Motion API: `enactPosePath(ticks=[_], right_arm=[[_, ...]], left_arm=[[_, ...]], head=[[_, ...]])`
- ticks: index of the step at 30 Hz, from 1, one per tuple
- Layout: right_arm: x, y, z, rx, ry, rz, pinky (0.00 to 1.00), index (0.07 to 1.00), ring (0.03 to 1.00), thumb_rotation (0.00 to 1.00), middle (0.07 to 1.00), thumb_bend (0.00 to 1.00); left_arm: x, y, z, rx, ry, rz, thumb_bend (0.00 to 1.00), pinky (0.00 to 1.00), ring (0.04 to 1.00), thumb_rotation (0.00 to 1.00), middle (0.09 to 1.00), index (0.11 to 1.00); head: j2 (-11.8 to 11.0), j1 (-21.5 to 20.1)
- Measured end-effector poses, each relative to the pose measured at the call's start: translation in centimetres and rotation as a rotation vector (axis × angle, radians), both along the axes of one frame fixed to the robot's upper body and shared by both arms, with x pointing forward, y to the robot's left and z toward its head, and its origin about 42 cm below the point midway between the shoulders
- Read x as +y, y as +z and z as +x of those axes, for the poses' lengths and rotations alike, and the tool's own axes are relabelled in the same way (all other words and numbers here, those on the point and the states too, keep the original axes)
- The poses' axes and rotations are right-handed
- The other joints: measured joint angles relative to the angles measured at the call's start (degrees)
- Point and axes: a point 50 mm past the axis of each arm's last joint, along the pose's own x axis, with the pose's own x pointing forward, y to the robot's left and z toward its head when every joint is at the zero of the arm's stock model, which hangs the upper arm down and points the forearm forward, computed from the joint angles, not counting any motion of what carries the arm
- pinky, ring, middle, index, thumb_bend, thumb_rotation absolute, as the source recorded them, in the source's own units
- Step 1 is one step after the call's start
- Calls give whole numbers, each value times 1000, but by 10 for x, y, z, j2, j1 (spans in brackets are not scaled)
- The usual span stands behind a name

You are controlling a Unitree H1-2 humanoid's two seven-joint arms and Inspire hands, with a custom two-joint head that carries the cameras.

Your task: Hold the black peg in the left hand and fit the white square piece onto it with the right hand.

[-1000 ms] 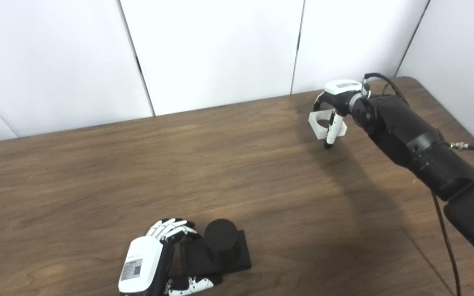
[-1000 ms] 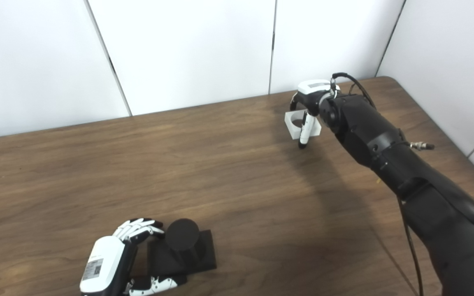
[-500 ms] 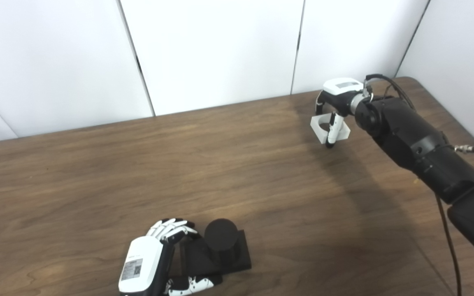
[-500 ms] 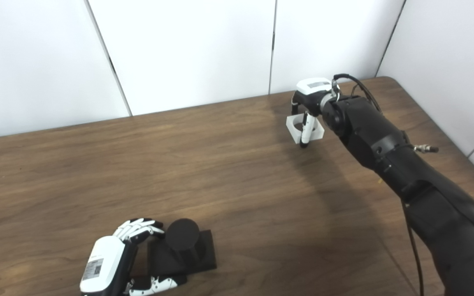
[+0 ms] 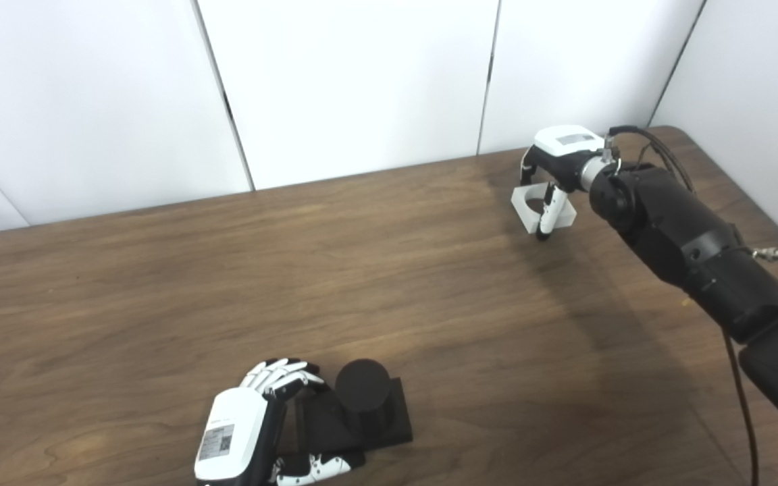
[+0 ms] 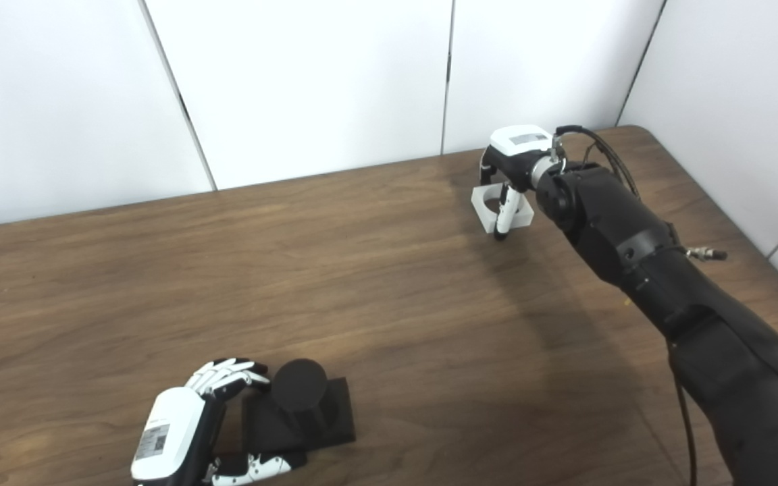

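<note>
— What's nearest you?

— My left hand, at the near edge of the table. Its fingers curl against the flat base of the black peg, which stands upright on that base. I judge it a bracing hold, not a firm grip; the base rests on the wood.

— And farther off?

— My right hand, well apart from the peg, near the far right corner. Its fingers are closing around the white square piece, one finger running down across the hole, the piece flat on the table.

— What worries you?

— Three things. That finger across the hole may block the peg from entering. The piece could jam on the peg's rim unless I keep it level. And my pinch may be thin, so the piece might twist or drop on the long carry. A hard push down could also skid the base out from my left hand.
</note>
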Motion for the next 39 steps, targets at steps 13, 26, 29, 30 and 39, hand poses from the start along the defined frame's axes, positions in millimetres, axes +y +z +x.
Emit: enactPosePath(ticks=[13, 26, 29, 30, 39], right_arm=[[20, 11, -15, -22, 114, -34, 850, 483, 866, 131, 761, 524], [111, 89, -80, -110, 477, -83, 848, 484, 879, 134, 750, 524], [123, 96, -94, -112, 533, -88, 857, 483, 876, 135, 752, 525], [127, 98, -99, -103, 549, -89, 858, 483, 879, 135, 752, 525], [176, 114, -142, -105, 749, 0, 850, 483, 863, 132, 733, 524]], left_arm=[[0, 0, 0, 0, -1, 0, 518, 857, 825, 45, 759, 487], [-7, 0, 0, 1, 2, 4, 518, 861, 833, 45, 764, 487], [-9, 1, 1, 3, -1, 6, 518, 864, 836, 45, 765, 487], [-10, 1, 1, 3, -1, 7, 518, 864, 836, 45, 766, 487], [-19, 6, 2, 8, -6, 22, 518, 865, 834, 46, 765, 487]], head=[[-1, 2], [6, 19], [15, 28], [19, 32], [46, 52]])
